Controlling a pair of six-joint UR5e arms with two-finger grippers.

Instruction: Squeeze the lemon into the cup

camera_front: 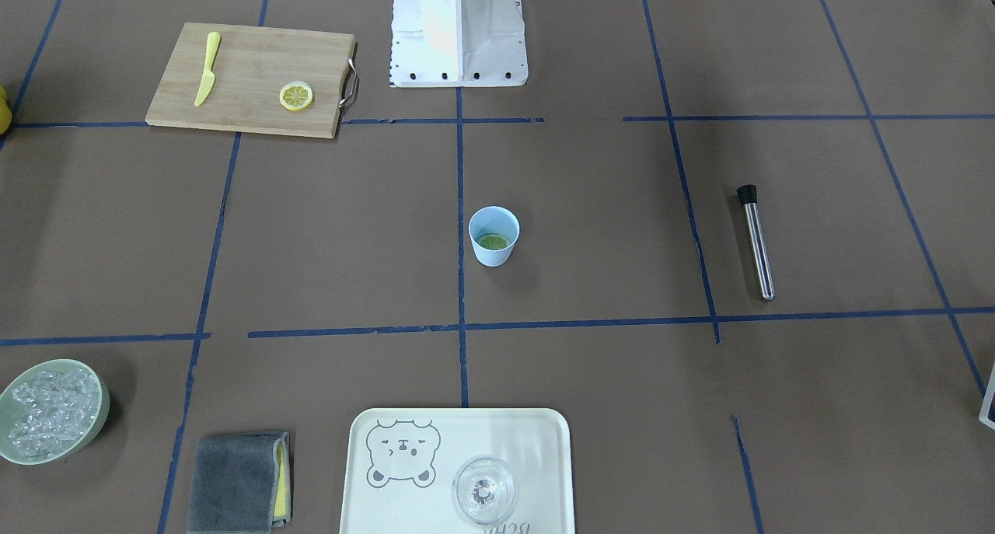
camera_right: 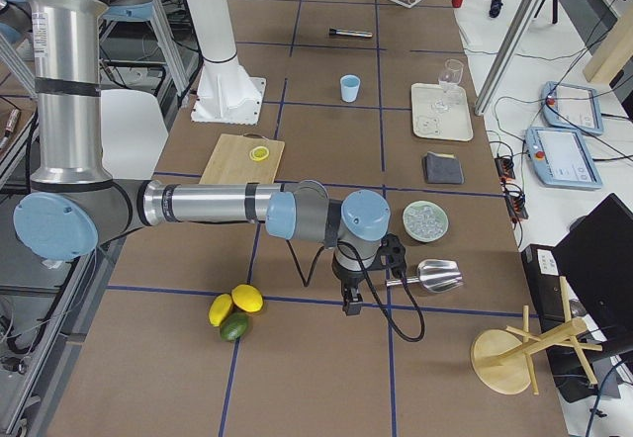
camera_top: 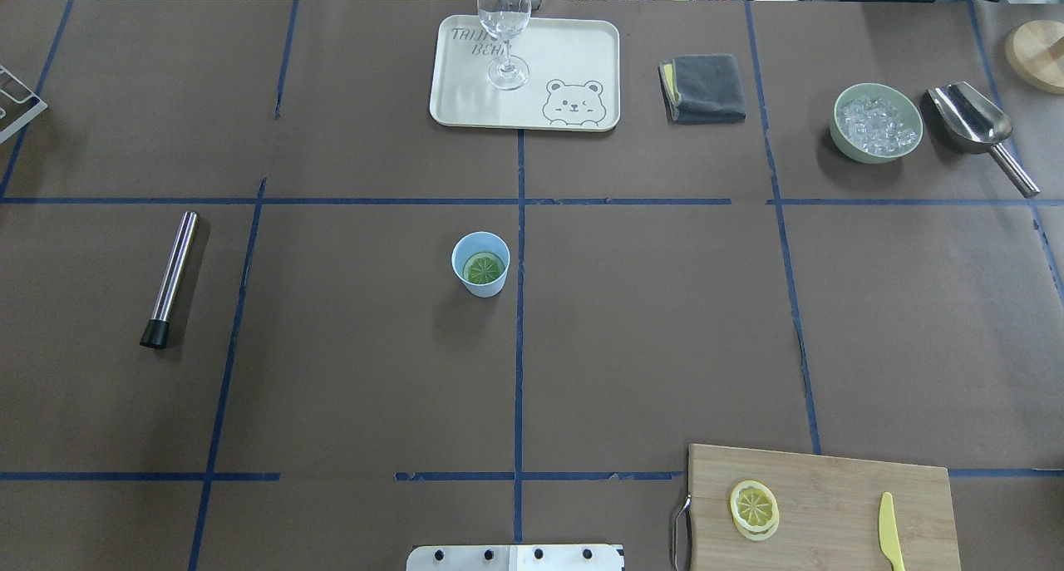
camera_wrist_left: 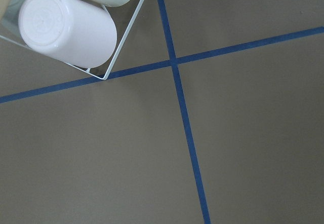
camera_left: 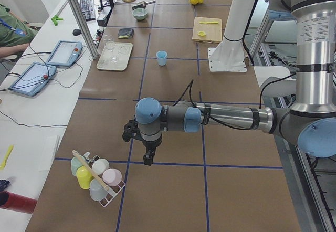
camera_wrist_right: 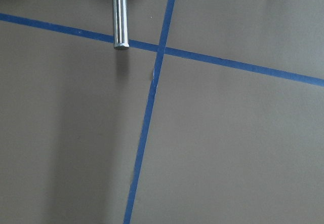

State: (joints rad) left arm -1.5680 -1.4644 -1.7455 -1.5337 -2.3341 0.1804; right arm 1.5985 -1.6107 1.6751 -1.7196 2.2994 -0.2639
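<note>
The pale blue cup [camera_top: 480,263] stands upright near the table's middle, and also shows in the front view [camera_front: 494,236]. A round segmented slice [camera_top: 484,268], greenish-yellow, lies flat inside it. A lemon slice [camera_top: 755,509] lies on the cutting board [camera_top: 831,488], far from the cup. My left gripper [camera_left: 148,159] hangs over the table beside a cup rack, far from the cup. My right gripper [camera_right: 349,304] hangs near a metal scoop at the other end. Both show only in side views, so I cannot tell whether they are open or shut.
A yellow knife [camera_top: 891,542] lies on the board. A steel muddler [camera_top: 170,276] lies left of the cup. At the far edge are a tray [camera_top: 582,56] with a glass [camera_top: 504,31], a grey cloth [camera_top: 706,89], an ice bowl [camera_top: 877,126] and a scoop [camera_top: 977,126].
</note>
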